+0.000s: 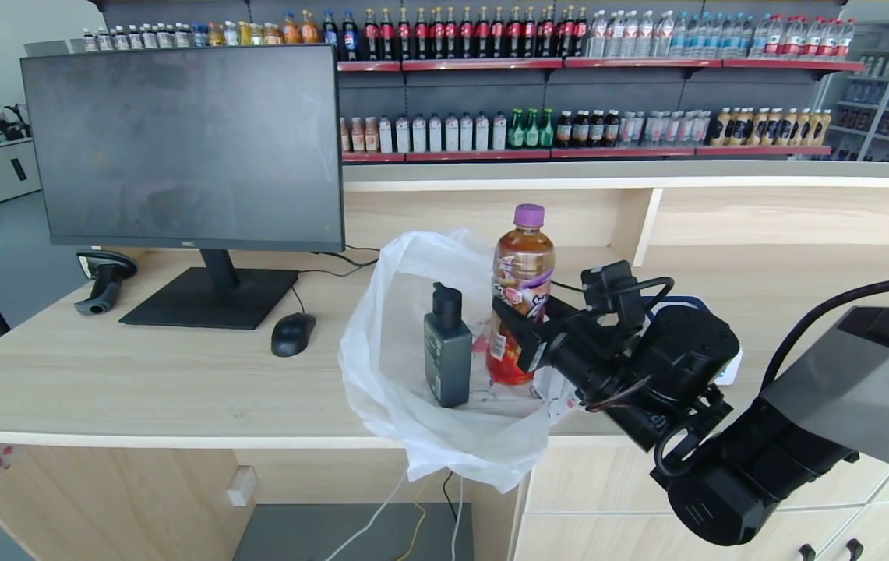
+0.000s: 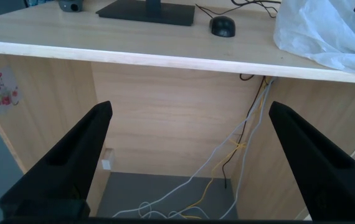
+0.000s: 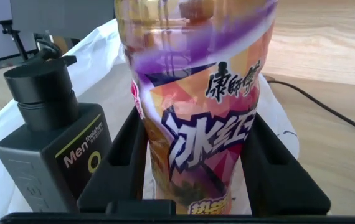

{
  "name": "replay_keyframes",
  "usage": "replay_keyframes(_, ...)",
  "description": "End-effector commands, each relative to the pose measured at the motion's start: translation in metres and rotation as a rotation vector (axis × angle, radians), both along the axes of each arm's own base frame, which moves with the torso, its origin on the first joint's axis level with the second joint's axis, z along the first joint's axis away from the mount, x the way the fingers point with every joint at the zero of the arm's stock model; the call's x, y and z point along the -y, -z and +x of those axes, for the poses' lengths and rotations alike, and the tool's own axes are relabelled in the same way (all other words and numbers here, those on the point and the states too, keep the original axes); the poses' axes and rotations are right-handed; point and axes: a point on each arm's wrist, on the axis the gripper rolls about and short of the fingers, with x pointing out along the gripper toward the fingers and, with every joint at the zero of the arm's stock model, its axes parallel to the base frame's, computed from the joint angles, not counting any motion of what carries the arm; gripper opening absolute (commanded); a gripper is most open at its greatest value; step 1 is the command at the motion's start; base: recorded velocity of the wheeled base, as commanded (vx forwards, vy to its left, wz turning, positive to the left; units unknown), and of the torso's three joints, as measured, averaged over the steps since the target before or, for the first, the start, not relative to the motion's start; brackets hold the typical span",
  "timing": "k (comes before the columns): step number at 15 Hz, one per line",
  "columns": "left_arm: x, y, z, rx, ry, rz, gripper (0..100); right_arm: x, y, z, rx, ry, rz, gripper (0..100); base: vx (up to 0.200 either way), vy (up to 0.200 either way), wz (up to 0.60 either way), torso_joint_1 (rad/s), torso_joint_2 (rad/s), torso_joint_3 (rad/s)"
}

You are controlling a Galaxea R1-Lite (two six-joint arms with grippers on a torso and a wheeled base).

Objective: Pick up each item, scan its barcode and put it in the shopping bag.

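Bottle point(image 1: 523, 273): frame centre, standing in bag point(image 1: 382, 366); looks full, likely heavy, label slick; grip mid-body.
Right gripper point(image 1: 520, 335): clamped on bottle.
Left gripper point(image 2: 190, 112): jaws wide, empty.

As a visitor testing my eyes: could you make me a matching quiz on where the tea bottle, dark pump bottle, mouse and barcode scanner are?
1 tea bottle
2 pump bottle
3 mouse
4 scanner

A on the counter, left of the monitor stand
B held in the right gripper
C upright in the shopping bag
D on the counter, between monitor stand and shopping bag

Pairs: 1-B, 2-C, 3-D, 4-A.
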Motion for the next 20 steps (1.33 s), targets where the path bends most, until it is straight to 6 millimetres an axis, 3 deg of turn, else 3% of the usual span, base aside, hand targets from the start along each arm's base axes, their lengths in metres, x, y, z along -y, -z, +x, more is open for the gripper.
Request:
replay_keyframes(1, 0.000, 0.000, 0.000, 0.000, 0.000, 0.000, 100, 0.001, 0.005, -0.001, -0.019, -0.001, -0.012, 0, 0.000, 0.000, 0.00, 0.000, 0.00, 0.000)
replay_keyframes(5, 0.000, 0.000, 0.000, 0.000, 0.000, 0.000, 100, -0.001, 0.010, 0.001, -0.029, -0.002, -0.014, 0, 0.000, 0.000, 0.00, 0.000, 0.00, 0.000)
replay_keyframes(6, 0.000, 0.000, 0.000, 0.000, 0.000, 0.000, 100, 0.000, 0.012, 0.000, -0.040, -0.002, -0.019, 100, 0.000, 0.000, 0.00, 0.000, 0.00, 0.000)
replay_keyframes(14, 0.000, 0.000, 0.000, 0.000, 0.000, -0.002, 100, 0.006, -0.003, -0.010, -0.021, -0.004, 0.003, 100, 0.000, 0.000, 0.00, 0.000, 0.00, 0.000)
replay_keyframes(20, 0.000, 0.000, 0.000, 0.000, 0.000, -0.002, 100, 0.024, -0.022, -0.038, -0.012, -0.002, 0.008, 100, 0.000, 0.000, 0.00, 0.000, 0.00, 0.000)
